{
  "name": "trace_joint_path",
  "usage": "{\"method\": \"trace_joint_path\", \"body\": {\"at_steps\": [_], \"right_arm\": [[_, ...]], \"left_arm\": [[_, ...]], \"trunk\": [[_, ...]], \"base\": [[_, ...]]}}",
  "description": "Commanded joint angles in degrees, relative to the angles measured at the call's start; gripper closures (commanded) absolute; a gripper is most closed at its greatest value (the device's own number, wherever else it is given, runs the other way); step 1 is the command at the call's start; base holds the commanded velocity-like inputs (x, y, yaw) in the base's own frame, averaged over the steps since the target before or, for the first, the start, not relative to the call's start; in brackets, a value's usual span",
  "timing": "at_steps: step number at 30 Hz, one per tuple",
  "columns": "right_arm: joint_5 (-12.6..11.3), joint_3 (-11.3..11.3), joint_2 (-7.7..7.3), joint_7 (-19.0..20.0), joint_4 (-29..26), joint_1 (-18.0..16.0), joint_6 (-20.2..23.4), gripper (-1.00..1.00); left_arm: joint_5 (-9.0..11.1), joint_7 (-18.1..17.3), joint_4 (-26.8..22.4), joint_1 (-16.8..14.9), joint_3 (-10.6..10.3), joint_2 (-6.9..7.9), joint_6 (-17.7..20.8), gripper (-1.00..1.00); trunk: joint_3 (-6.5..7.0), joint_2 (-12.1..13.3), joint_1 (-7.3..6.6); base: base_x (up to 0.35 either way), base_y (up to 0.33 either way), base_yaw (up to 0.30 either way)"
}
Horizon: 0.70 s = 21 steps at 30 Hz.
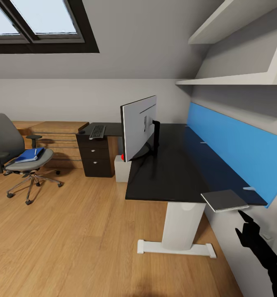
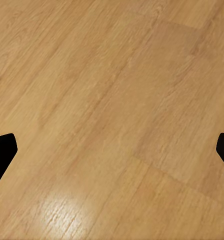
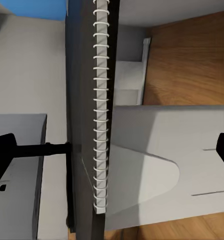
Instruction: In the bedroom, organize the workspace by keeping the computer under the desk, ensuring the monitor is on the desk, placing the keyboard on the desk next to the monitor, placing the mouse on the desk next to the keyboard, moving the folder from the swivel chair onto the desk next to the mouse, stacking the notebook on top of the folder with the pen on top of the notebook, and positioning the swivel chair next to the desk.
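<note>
Head view: the notebook (image 1: 225, 201) overhangs the desk (image 1: 167, 173) corner, right hand (image 1: 249, 225) just below, fingers spread, empty. Left hand (image 2: 112, 150) gapes over floor. Thin, light, floppy, I'd guess; pinch beside the spiral (image 3: 99, 115).

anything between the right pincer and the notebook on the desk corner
Nothing visible does. The right pincer sits just below the notebook, which overhangs the near corner of the desk; in the right wrist view its spiral edge lies straight ahead.
</note>
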Motion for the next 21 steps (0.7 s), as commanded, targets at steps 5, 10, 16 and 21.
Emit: {"method": "trace_joint_path", "body": {"at_steps": [5, 10, 16, 21], "right_arm": [[-0.15, -0.14, 0.06, 0.06, 0.24, -0.08, 0.33, -1.0], [-0.18, -0.14, 0.13, 0.05, 0.3, -0.09, 0.38, -1.0], [-0.17, -0.12, 0.18, 0.05, 0.31, -0.09, 0.41, -1.0], [-0.18, -0.06, 0.19, 0.05, 0.31, -0.09, 0.41, -1.0]], "left_arm": [[0.6, 0.24, -0.06, -0.03, -0.31, 0.05, -0.38, -1.0], [0.6, 0.21, -0.47, -0.03, -0.36, 0.05, -0.4, -1.0], [0.57, 0.29, -4.9, -0.03, -0.37, 0.05, 0.02, -1.0], [0.55, 0.47, -14.38, -0.03, -0.36, 0.05, 4.66, -1.0]], "trunk": [[-0.05, -0.02, -0.01], [-0.05, -0.02, -0.01], [-0.05, -0.02, -0.01], [-0.05, -0.02, -0.01]], "base": [[0.0, 0.0, 0.0], [0.0, 0.0, 0.0], [0.0, 0.0, 0.0], [0.0, 0.0, 0.0]]}}
